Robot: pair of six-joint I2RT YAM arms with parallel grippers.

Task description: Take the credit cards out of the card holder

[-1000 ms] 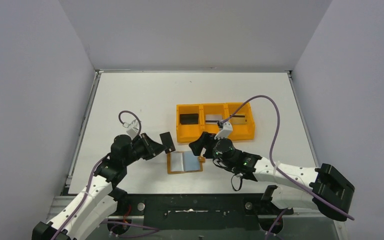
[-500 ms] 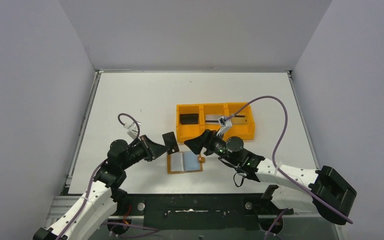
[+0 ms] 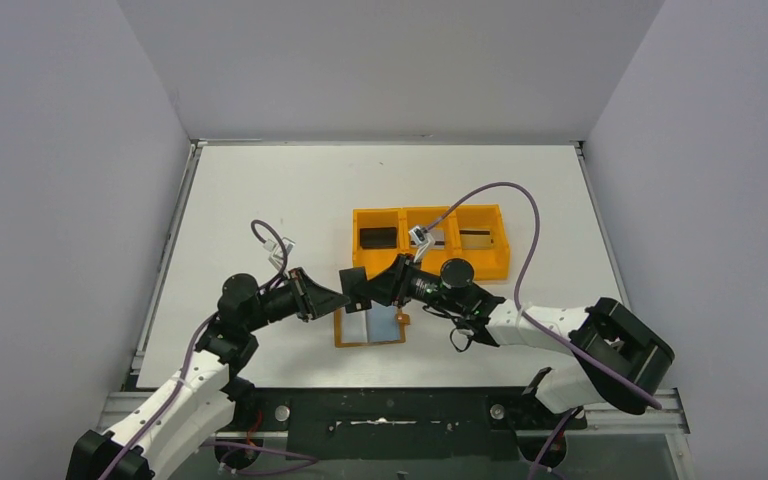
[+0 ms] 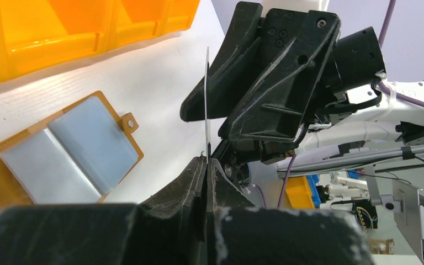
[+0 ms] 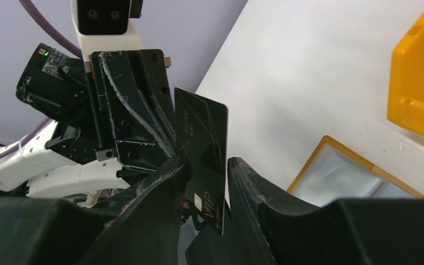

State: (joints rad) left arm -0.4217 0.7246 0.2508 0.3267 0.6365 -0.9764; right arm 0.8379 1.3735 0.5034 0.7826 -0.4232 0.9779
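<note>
Now the left gripper pinches a dark card between the right gripper's narrowed jaws.

Left pincer now further right, bringing dark card from left of card holder to just beyond its far-left corner. Right pincer swung left, still near orange tray, now straddling card's right end, jaws narrower, not clamped. Right elbow shifted left, farther from near table edge.
</note>
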